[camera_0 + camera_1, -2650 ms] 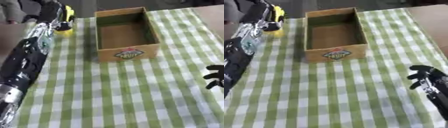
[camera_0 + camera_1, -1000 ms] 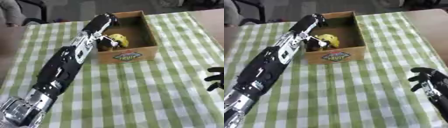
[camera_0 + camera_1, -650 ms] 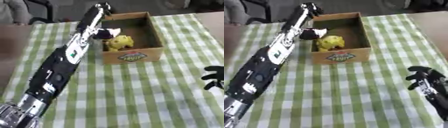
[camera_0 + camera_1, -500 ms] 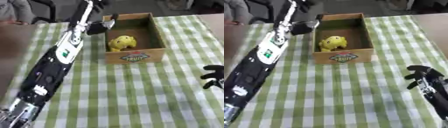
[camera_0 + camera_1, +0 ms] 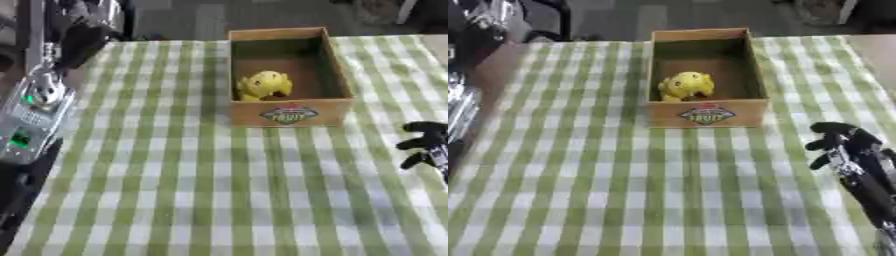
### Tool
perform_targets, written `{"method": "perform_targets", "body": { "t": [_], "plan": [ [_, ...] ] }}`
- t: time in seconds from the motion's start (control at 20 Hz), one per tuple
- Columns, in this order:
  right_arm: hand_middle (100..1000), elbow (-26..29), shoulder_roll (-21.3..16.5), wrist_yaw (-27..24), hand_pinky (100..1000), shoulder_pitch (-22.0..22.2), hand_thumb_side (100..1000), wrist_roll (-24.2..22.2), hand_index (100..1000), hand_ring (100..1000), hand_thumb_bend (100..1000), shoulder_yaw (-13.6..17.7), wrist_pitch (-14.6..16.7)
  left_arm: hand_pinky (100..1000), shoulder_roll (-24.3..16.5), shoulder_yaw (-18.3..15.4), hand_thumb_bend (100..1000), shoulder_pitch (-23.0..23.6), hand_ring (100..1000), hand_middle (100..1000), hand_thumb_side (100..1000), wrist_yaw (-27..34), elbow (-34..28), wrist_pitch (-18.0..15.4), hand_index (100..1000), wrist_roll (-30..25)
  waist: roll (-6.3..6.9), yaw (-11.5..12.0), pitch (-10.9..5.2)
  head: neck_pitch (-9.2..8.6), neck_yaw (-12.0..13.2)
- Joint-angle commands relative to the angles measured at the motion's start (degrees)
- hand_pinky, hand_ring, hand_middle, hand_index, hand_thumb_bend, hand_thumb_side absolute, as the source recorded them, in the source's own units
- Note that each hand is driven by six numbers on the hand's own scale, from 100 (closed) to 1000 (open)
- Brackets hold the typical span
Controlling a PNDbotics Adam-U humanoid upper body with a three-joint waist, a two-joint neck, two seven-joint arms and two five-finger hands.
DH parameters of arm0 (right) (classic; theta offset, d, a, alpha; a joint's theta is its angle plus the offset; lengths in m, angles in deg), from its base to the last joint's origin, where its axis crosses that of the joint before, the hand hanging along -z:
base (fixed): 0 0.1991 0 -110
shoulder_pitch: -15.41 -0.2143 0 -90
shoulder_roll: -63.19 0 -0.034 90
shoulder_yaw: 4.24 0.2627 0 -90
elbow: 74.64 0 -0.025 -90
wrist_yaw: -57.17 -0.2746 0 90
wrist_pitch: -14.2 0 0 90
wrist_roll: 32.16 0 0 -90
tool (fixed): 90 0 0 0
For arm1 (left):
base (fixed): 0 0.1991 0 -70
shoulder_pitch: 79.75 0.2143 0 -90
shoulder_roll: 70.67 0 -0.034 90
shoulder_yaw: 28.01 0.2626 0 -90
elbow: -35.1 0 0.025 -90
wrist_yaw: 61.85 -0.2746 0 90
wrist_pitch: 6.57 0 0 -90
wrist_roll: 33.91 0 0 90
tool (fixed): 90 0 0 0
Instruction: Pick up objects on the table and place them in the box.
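My right hand (image 5: 837,140) sits in front of and to the right of the box (image 5: 704,114), low over the cloth, its fingers (image 5: 824,144) open and spread apart with nothing between them. My left hand is raised at the end of the left arm (image 5: 39,100), well to the left of the box, but I cannot tell how its fingers stand or whether they hold anything.

The yellow toy (image 5: 684,85) lies inside the box, on its floor toward the near left corner, close behind the front wall with the printed label (image 5: 706,115). The box's long axis runs away from me, open end up.

Judging from this, the toy's placing looks done. I see no other loose object on the cloth around the box. If anything more is to be picked, it lies outside what I can see. The right hand is the nearer of the two to the box, with the toy up and to the left of its fingers, over the front wall.
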Motion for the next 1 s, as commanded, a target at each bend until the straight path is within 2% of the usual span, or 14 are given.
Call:
{"method": "perform_targets", "body": {
  "t": [0.05, 0.2, 0.4, 1.0],
  "plan": [
    [727, 1.0, -0.59, -0.31, 461, -0.12, 639, 0.57, 761, 644, 100, 0.82, -0.02, 538, 2.56, -1.88, 255, 3.55, 605, 574, 494, 2.73, -0.44, -0.48, 632, 2.03, -0.11, 0.53, -0.97, 0.25, -0.63],
    [727, 1.08, -0.59, -0.21, 461, -0.09, 639, 0.8, 761, 644, 100, 0.98, 0.02, 534, 5.55, -2.73, 254, 7.96, 602, 574, 522, 4.72, 0.36, -2.15, 634, 3.07, -0.31, 1.15, -0.82, 0.15, -0.91],
    [727, 1.1, -0.56, -0.13, 460, -0.11, 640, 1.02, 761, 645, 100, 1.08, 0.0, 527, 7.37, -3.22, 243, 11.58, 587, 567, 548, 5.78, 0.39, -3.54, 637, 2.9, -0.4, 1.7, -0.66, -0.1, -0.95],
    [728, 1.27, -0.42, -0.43, 460, -0.41, 640, 1.3, 760, 645, 100, 1.14, -0.02, 518, 9.14, -2.78, 211, 11.97, 565, 544, 575, 6.39, 1.54, -3.5, 645, -0.34, -0.62, 1.33, -0.31, -0.56, -0.8]
  ]
}}
